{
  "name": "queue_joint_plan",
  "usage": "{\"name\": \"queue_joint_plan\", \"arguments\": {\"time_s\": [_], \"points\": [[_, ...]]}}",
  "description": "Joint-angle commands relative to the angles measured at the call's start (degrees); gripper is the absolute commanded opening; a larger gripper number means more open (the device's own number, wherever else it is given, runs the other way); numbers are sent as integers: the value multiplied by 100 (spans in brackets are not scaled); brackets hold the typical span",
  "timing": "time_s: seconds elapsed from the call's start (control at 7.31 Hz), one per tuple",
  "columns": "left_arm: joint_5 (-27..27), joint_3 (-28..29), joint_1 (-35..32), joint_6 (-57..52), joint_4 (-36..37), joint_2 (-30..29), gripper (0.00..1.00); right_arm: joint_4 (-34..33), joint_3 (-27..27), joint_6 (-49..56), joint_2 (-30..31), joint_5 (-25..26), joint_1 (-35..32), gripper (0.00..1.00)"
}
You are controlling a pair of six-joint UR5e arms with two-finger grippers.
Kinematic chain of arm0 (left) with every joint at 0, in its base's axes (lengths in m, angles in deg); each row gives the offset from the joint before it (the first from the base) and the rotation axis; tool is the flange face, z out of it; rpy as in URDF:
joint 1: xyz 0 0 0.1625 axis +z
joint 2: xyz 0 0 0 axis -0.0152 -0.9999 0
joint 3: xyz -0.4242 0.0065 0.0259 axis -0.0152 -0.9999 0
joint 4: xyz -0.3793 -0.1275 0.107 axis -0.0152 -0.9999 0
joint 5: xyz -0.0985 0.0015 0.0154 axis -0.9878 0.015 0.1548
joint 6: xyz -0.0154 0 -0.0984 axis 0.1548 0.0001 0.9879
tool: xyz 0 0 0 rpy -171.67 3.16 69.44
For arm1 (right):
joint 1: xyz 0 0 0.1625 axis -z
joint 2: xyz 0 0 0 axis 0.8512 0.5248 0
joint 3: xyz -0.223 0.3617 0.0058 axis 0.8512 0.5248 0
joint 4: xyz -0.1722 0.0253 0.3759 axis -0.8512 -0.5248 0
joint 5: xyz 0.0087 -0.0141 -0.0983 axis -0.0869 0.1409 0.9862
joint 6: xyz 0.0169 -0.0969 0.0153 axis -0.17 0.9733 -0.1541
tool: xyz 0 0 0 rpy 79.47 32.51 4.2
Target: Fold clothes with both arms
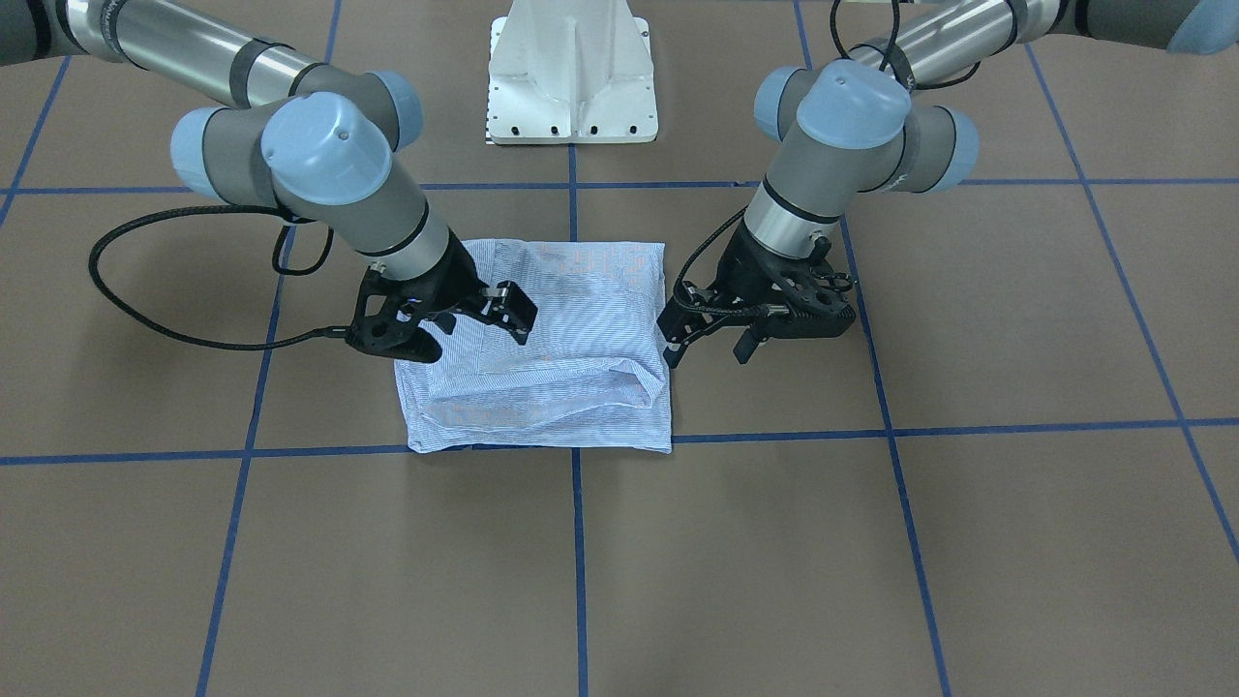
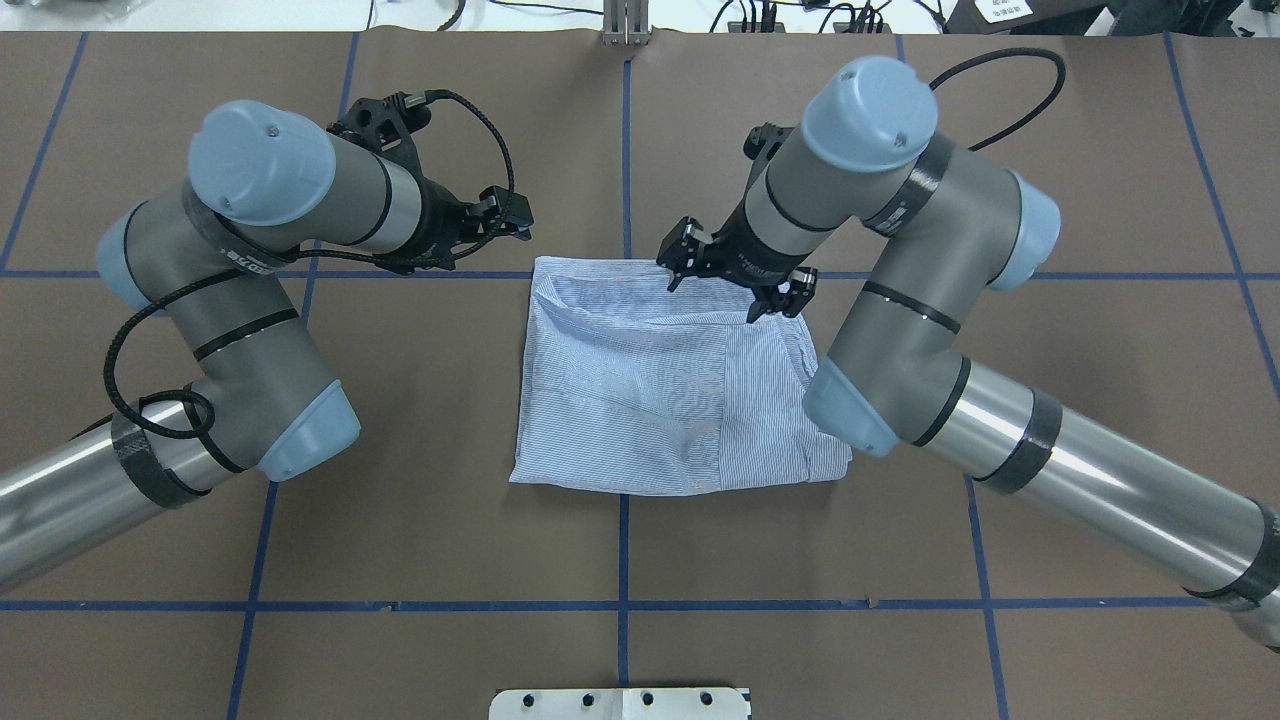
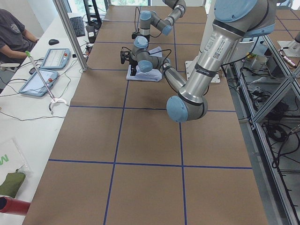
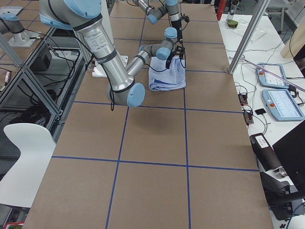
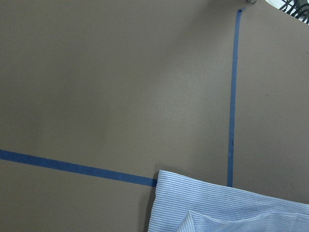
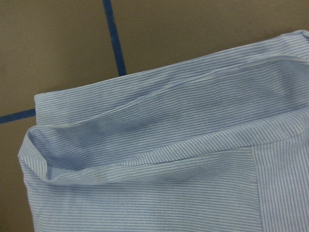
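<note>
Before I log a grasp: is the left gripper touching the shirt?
Apart. The overhead view shows bare table between the left gripper and the nearest corner of the shirt; the jaws stand open.

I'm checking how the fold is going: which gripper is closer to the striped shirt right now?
Right. The right gripper hangs open directly above the shirt. The left gripper is open too, but off the cloth, beside the shirt's edge over the bare table.

- Shirt: fine light blue and white stripes.
- Table: brown, crossed by a grid of blue tape lines.
- Left arm and right arm: grey and silver, with light-blue joint caps.
- Left gripper and right gripper: black.
- Pedestal base: white.
</note>
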Motion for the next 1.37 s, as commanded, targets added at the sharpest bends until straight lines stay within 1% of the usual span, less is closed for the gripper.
{"name": "queue_joint_plan", "arguments": {"time_s": [0.0, 0.14, 0.27, 0.41, 0.55, 0.68, 0.82, 0.96, 1.1, 1.23], "points": [[-12, -32, -40, -70, 26, 102, 100, -6, 237, 574, -202, 521, 259, 100], [-12, -32, -110, -209, 9, 181, 100, -15, 726, 828, -595, 654, 286, 100], [-21, -50, -206, -306, 17, 190, 100, 20, 1340, 875, -982, 794, 321, 100], [-99, -93, -242, -307, 26, 190, 100, 29, 1677, 1093, -1177, 1057, 382, 100], [-213, -137, -321, -307, 26, 234, 100, 47, 1776, 1190, -1188, 1242, 383, 100], [-232, -225, -365, -307, 26, 330, 100, 56, 2003, 1426, -1310, 1427, 383, 100], [-337, -243, -435, -307, 35, 339, 100, 73, 2554, 1490, -1668, 1689, 374, 100], [-346, -234, -462, -307, 35, 348, 100, 343, 2960, 1595, -1889, 1840, 357, 100], [-346, -234, -471, -307, 35, 348, 100, 685, 3199, 1604, -1891, 2068, 357, 100], [-346, -234, -479, -307, 35, 357, 100, 697, 3201, 1692, -1900, 2096, 235, 100]]}}
